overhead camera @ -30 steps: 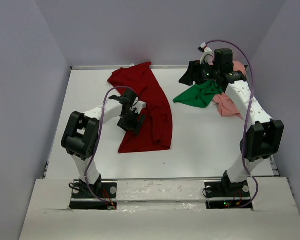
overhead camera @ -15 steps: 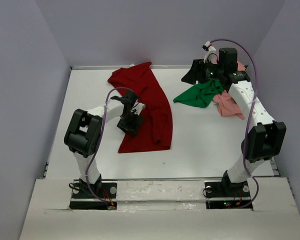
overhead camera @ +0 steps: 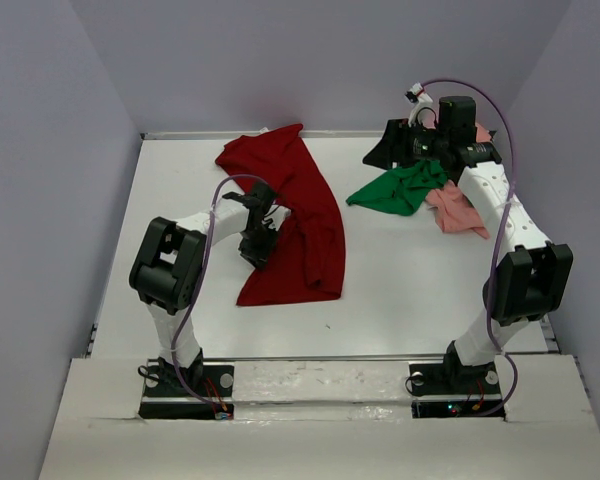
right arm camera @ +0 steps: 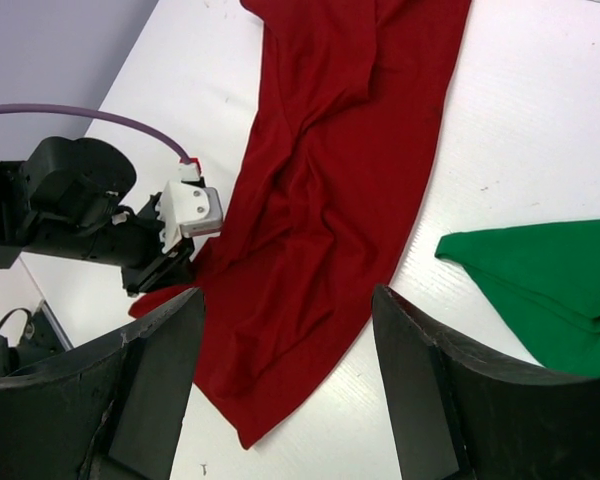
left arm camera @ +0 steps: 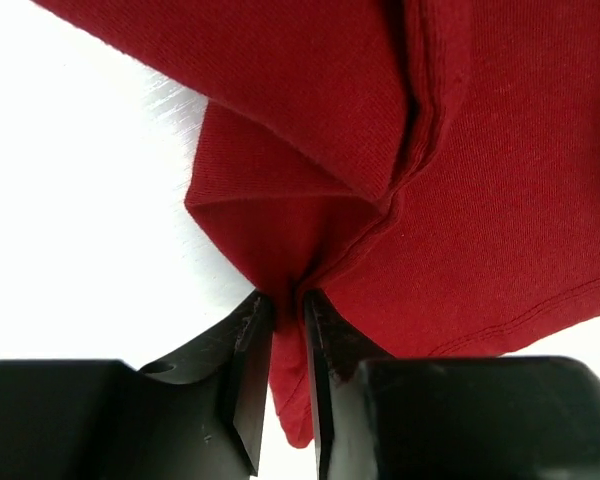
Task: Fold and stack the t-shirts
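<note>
The dark red t-shirt [overhead camera: 305, 215] lies spread in a long strip across the left-centre of the table; it also shows in the right wrist view [right arm camera: 330, 180]. My left gripper [overhead camera: 259, 245] is shut on a pinched fold at its left edge, low over the table; the cloth bunches between the jaws in the left wrist view [left arm camera: 288, 305]. The bright green t-shirt [overhead camera: 400, 188] lies crumpled at the back right, partly on the pale salmon pink t-shirt [overhead camera: 458, 208]. My right gripper [overhead camera: 383, 148] hangs high over the back right, open and empty, with its jaws wide apart [right arm camera: 287, 295].
The table's back edge [overhead camera: 330, 134] meets the wall just behind the red shirt. The side walls stand close on the left and right. My left arm [right arm camera: 80, 210] shows in the right wrist view beside the red shirt. A corner of the green shirt [right arm camera: 550, 280] shows there too.
My right arm has barely moved. My left gripper has closed on the red shirt's edge.
</note>
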